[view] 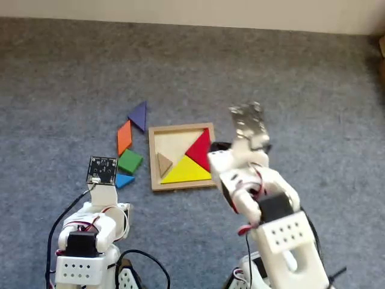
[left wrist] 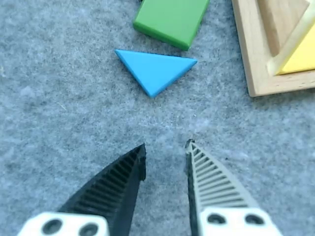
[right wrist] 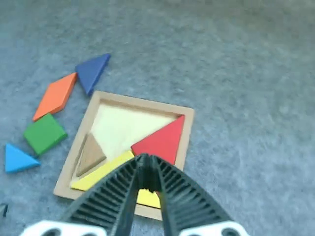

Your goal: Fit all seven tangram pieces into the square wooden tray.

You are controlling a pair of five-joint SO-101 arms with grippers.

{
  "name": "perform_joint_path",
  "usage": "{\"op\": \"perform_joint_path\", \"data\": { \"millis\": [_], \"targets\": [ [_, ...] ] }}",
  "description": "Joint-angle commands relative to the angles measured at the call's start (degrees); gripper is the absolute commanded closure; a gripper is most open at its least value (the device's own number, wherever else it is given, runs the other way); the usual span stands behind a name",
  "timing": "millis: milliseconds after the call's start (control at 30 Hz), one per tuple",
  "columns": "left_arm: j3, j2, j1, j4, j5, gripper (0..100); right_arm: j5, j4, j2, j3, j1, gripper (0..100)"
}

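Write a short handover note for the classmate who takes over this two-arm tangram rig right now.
Left gripper: open, empty, just short of the light blue triangle.
Right gripper: shut, empty, above the tray.
Done: red triangle, yellow triangle and tan triangle lie in the tray.
Left: dark blue triangle, orange parallelogram, green square and the light blue triangle, all outside the tray on the left arm's side.
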Motion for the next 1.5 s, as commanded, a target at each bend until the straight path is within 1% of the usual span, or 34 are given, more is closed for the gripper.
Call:
{"op": "perform_joint_path", "data": {
  "millis": [0, 100, 433, 467, 533, 567, 667, 833, 933, 1100, 1300, 1467],
  "targets": [
    [1.1, -2.5, -0.8, 0.4, 0.4, 86, -6.2, 0.7, -8.7, 3.2, 3.4, 94.2],
    [1.1, -2.5, -0.8, 0.4, 0.4, 86, -7.6, 0.7, -15.0, 8.6, 4.1, 91.5],
    [1.1, -2.5, -0.8, 0.4, 0.4, 86, -7.7, 0.7, -37.9, 29.6, 4.9, 91.6],
    [1.1, -2.5, -0.8, 0.4, 0.4, 86, -7.7, 0.7, -40.6, 31.7, 5.4, 92.9],
    [1.1, -2.5, -0.8, 0.4, 0.4, 86, -7.5, 0.7, -45.2, 35.1, 6.5, 98.8],
    [1.1, -2.5, -0.8, 0.4, 0.4, 86, -7.5, 0.7, -45.9, 36.3, 7.2, 99.8],
    [1.1, -2.5, -0.8, 0.4, 0.4, 86, -7.5, 0.7, -43.9, 38.3, 9.3, 99.3],
    [1.1, -2.5, -0.8, 0.4, 0.4, 86, -7.5, 0.7, -45.0, 41.3, 13.9, 99.3],
    [1.1, -2.5, -0.8, 0.4, 0.4, 86, -7.5, 1.6, -45.1, 43.2, 15.0, 99.3],
    [1.1, -2.5, -0.8, 0.4, 0.4, 86, -7.5, 9.9, -45.1, 43.4, 14.8, 99.3],
    [1.1, -2.5, -0.8, 0.4, 0.4, 86, -7.5, 24.9, -45.1, 43.4, 14.9, 99.3],
    [1.1, -2.5, -0.8, 0.4, 0.4, 86, -7.5, 25.9, -45.1, 43.4, 14.9, 99.3]
  ]
}}
